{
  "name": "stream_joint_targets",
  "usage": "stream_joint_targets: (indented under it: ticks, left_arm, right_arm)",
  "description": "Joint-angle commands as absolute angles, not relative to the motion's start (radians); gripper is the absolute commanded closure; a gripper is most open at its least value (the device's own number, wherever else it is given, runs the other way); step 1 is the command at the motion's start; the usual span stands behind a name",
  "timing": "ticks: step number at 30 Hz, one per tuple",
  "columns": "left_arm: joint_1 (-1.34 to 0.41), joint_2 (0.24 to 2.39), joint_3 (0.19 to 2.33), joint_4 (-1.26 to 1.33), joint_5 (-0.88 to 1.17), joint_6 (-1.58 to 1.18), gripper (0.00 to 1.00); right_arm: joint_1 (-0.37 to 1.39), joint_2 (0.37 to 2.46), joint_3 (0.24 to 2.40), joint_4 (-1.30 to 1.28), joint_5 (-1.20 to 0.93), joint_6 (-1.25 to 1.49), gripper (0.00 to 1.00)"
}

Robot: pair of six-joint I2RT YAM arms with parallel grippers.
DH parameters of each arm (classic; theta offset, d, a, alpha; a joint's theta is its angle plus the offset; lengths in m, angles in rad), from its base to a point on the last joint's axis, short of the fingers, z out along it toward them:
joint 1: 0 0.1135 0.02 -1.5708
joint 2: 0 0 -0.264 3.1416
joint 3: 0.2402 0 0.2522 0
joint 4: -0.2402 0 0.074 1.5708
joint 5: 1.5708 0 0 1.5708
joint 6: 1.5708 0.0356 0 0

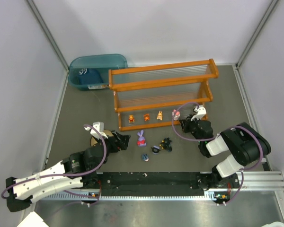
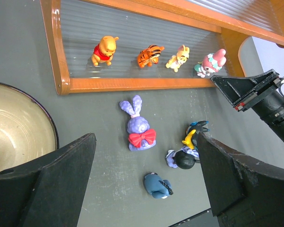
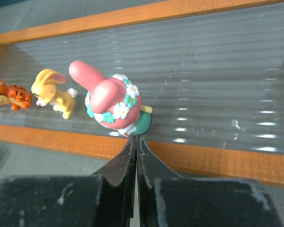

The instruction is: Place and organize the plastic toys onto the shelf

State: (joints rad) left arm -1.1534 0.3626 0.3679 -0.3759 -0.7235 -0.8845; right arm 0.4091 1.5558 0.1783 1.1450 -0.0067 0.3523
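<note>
Pink flower-crowned toy (image 3: pixel 114 101) on shelf (image 3: pixel 203 160); right jaws together, left jaws apart

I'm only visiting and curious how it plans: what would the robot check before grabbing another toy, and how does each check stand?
1. Pink toy upright on the shelf's lower tier: ok.
2. Right gripper shut and empty: ok.
3. Its tips clear of that toy: cannot tell.
4. Left gripper open: ok.
5. Purple bunny lying unobstructed below it: ok.
6. Free tier space beside pink toy: ok.
</note>
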Motion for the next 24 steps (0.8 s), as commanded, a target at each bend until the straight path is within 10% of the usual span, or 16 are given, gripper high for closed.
stream_joint_targets:
  ticks: [1,14,24]
  left_arm:
    - [-1.149,0.359,0.367,-0.379,-0.733,-0.882,0.07]
    - [-1.150,0.394,0.408,-0.402,-0.707,-0.867,0.05]
    - [-1.150,0.526,0.465,-0.405,-0.575,-0.864,0.01]
  right_arm:
    - [0.396,1.511,0.153,1.224,-0.015,0.374,1.00]
    - [0.402,1.300,0.066,1.102,-0.020,0.416,1.00]
    - [0.518,0.708,0.046,0.495,0.110,0.443,1.00]
